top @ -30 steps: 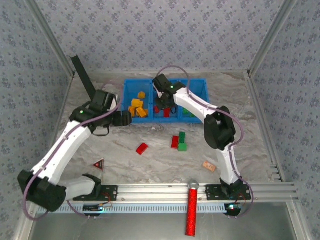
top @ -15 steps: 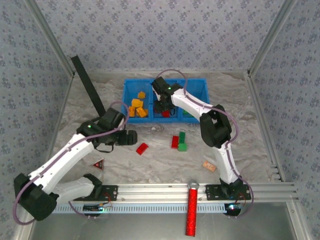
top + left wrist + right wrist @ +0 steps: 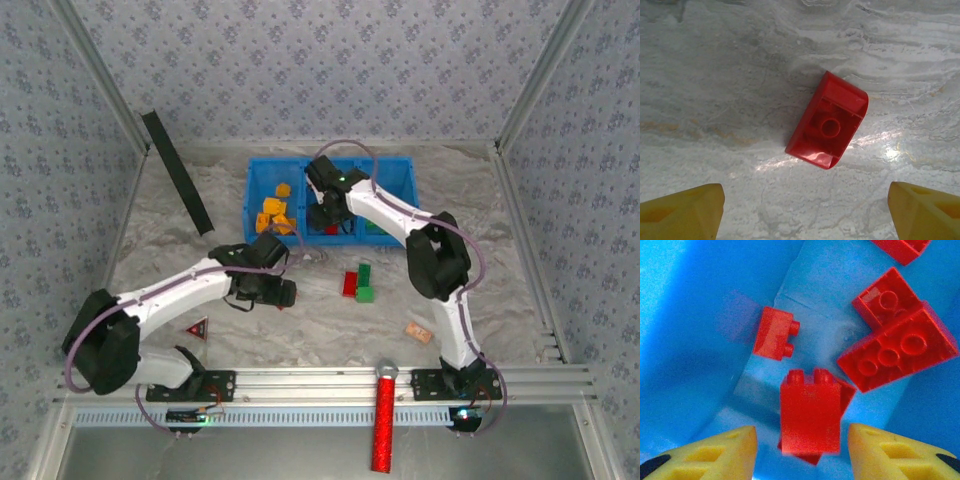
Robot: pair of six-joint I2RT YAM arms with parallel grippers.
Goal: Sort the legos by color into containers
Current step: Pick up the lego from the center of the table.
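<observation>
Two pincers are counted; how is each one set?

— The left pincer [image 3: 805, 215] is spread wide and holds nothing. One upturned red brick [image 3: 827, 127] lies hollow side up on the tabletop [image 3: 715, 75], just ahead of the pincer, midway between its yellow fingertips [image 3: 682, 212] and apart from both. The right pincer [image 3: 802, 450] is found inside the middle compartment of the containers [image 3: 680, 315]. It is released: an upright red brick [image 3: 810, 417] stands between the pads, with a gap seen on each side.

How many legos are counted?

— Six red pieces are made out around the right pincer. One is cut off at the far edge, and one is mostly hidden under the upright brick. From above, three joined compartments [image 3: 258, 175] are seen. One more loose red brick [image 3: 350, 283] and two green bricks [image 3: 365, 294] lie on the tabletop to the right of the left pincer.

What is hard to make out?

— The yellow bricks [image 3: 272, 215], heaped left of the right pincer, cannot be counted surely. The green pieces in the compartment to its right are largely covered by the arm. The upright brick is blurred.
</observation>
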